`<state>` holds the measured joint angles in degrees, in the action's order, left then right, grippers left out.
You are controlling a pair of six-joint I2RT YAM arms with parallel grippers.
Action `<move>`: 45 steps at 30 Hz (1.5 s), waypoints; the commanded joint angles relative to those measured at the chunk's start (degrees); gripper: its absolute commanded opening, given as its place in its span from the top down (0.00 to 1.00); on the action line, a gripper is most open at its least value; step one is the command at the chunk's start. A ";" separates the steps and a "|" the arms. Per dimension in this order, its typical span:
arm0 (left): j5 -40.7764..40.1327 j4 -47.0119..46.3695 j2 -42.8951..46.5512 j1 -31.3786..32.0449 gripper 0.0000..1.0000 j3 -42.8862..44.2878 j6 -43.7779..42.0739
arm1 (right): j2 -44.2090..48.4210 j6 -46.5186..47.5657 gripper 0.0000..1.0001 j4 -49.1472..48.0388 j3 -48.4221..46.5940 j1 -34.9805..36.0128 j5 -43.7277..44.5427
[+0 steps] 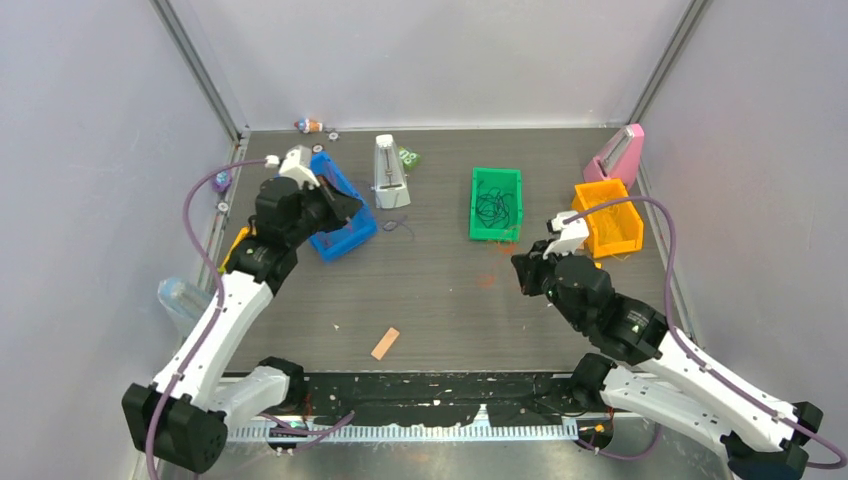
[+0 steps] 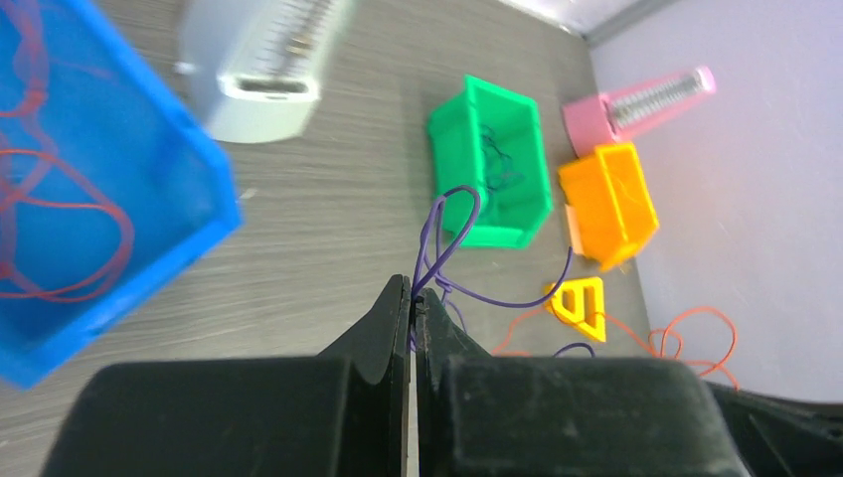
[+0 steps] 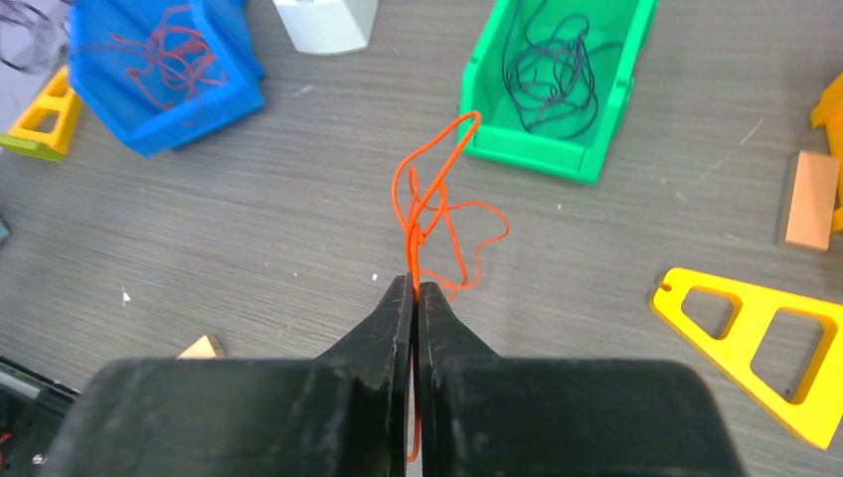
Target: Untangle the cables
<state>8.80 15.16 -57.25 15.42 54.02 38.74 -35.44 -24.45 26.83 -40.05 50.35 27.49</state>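
Left arm [image 1: 215, 340] stretched forward, well left of the green bin [image 1: 494, 236], left gripper [image 2: 411, 288] pinched tight on a purple cable [image 2: 425, 273], right arm [image 1: 690, 375] bent low, right gripper [image 3: 415, 288] just near of the bin, clamped on an orange-red cable [image 3: 411, 231].

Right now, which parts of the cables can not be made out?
Left wrist: the purple cable runs into the shut left gripper, which hides its lower part.
Right wrist: the orange cable is hidden the same way by the right gripper.
Left wrist: the blue bin is blurred and cut by the left edge, so its red cable shows only partly.
Top: dark cables in the green bin are too small to count.
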 commanded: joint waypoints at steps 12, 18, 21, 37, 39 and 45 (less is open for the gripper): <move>-1.05 -23.19 -29.35 16.71 1.00 15.71 0.28 | 4.04 9.33 0.95 9.66 -21.44 -0.18 6.03; -0.80 -21.88 -45.68 18.75 1.00 31.40 -1.24 | 8.16 9.19 0.95 10.53 -22.91 -0.21 9.47; -1.67 -18.29 -53.21 19.78 1.00 39.75 -2.49 | 9.41 9.08 0.95 11.04 -23.39 -0.17 10.43; -19.03 23.56 -80.49 28.85 1.00 78.21 -19.29 | 12.70 8.90 0.95 12.65 -21.59 -0.13 12.50; -18.23 25.56 -82.47 29.13 1.00 81.16 -19.40 | 12.58 8.95 0.95 12.64 -21.49 -0.17 12.54; -14.25 23.98 -80.33 29.10 0.63 79.97 -18.71 | 11.38 8.87 0.95 12.68 -21.91 -0.15 12.03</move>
<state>-6.37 38.44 -140.53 44.91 131.81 21.26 -23.14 -16.34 40.47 -61.36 50.33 38.94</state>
